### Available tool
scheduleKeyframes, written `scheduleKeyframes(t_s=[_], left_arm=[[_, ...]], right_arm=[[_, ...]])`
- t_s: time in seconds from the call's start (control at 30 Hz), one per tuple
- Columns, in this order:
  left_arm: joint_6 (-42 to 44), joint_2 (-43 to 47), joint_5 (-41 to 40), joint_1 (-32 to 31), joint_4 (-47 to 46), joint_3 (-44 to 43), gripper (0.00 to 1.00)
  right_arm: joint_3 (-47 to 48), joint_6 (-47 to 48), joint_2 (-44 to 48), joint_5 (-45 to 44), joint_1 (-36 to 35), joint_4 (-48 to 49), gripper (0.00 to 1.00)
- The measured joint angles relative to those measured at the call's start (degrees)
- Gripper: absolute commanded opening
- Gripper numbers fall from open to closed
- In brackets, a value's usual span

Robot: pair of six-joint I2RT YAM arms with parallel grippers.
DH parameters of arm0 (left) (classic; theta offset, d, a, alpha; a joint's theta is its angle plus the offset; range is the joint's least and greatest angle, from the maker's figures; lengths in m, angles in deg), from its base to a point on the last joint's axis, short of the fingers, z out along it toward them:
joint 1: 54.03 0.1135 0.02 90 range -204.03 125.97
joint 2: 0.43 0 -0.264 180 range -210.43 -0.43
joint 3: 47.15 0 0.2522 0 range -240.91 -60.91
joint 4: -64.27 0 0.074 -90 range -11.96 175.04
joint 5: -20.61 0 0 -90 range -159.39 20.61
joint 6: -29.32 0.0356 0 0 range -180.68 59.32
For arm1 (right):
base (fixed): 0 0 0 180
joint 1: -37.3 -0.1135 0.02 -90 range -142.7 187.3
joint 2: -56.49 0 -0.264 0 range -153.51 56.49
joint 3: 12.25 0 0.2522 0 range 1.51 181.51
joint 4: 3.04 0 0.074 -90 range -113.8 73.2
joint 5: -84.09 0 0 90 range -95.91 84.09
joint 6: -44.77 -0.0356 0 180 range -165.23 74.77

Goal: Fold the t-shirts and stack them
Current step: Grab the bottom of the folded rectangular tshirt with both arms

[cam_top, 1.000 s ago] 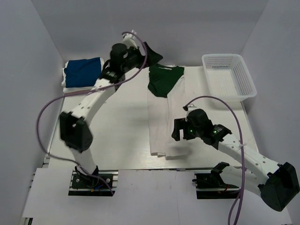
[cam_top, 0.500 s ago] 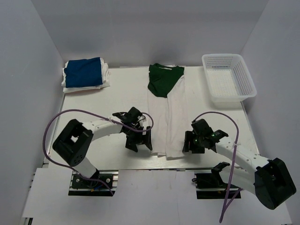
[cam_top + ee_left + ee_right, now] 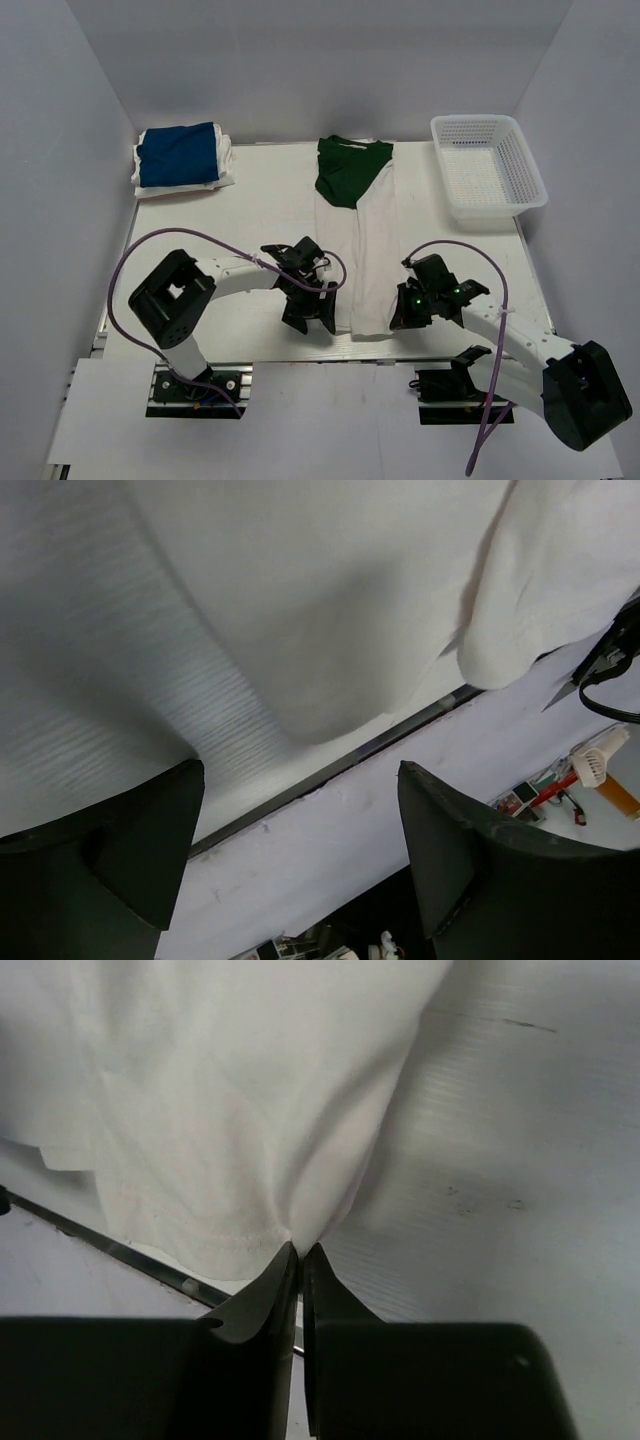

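A white t-shirt lies as a long folded strip down the middle of the table, its hem at the near edge. Its far end is dark green. A folded royal blue t-shirt sits at the far left corner. My right gripper is shut on the white t-shirt's near right hem corner, the cloth bunched at the fingertips. My left gripper hovers by the near left hem corner, open. Its fingers stand wide apart, with the white t-shirt just beyond them.
A white mesh basket stands at the far right. White cloth shows under the blue shirt. The table's near edge runs right under both grippers. Grey walls close in the left, the back and the right.
My left arm has swung from the far side of the table down to the white shirt's near left corner. My right gripper has moved onto the near right hem corner and shut on it.
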Motion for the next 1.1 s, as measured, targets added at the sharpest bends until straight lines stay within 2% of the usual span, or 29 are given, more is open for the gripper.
scheduleKeyframes(t_s=[0.03,0.07,0.23,0.33,0.37,0.43,0.47,0.57,0.6,0.87,0.97,1.1], left_arm=[[-0.1,-0.6,0.0,-0.3,0.1,-0.6,0.87],[-0.1,-1.4,0.0,-0.5,0.0,-1.4,0.83],[-0.2,-4.6,0.3,-1.4,-1.1,-4.2,0.71],[-0.2,-5.4,0.4,-1.5,-1.7,-4.6,0.6],[-0.1,-5.8,0.3,-1.6,-1.9,-4.7,0.51],[0.0,-6.6,0.0,-1.7,-2.2,-5.0,0.42],[0.1,-7.0,0.1,-1.7,-2.3,-5.2,0.33],[0.5,-7.9,-0.2,-1.8,-2.8,-5.5,0.17],[0.5,-8.1,-0.2,-1.8,-2.9,-5.6,0.0],[0.9,-8.2,-3.7,-1.9,-1.7,-8.2,0.0],[0.3,-7.2,-5.1,-1.2,-0.8,-9.9,0.0],[0.3,-6.9,-7.8,-0.4,2.0,-17.0,0.0]], right_arm=[[0.0,0.2,0.1,0.4,0.0,0.2,0.03],[0.0,0.4,0.0,0.8,0.0,0.4,0.0],[0.0,1.3,-1.8,1.8,0.0,0.6,0.0],[0.0,1.6,-2.9,1.9,0.0,0.7,0.0],[0.0,1.6,-2.9,1.9,0.1,0.7,0.0],[0.0,1.6,-3.1,2.0,0.1,0.8,0.0],[0.1,1.6,-3.2,2.0,0.1,0.8,0.0],[0.5,1.7,-4.0,2.2,0.1,0.7,0.0],[0.8,1.8,-4.2,2.4,0.1,0.7,0.0],[5.4,1.9,-4.8,1.8,0.0,-1.2,0.0],[10.2,1.2,-4.8,-3.0,0.0,-4.0,0.0],[17.9,1.1,-5.7,-9.9,0.1,-5.4,0.0]])
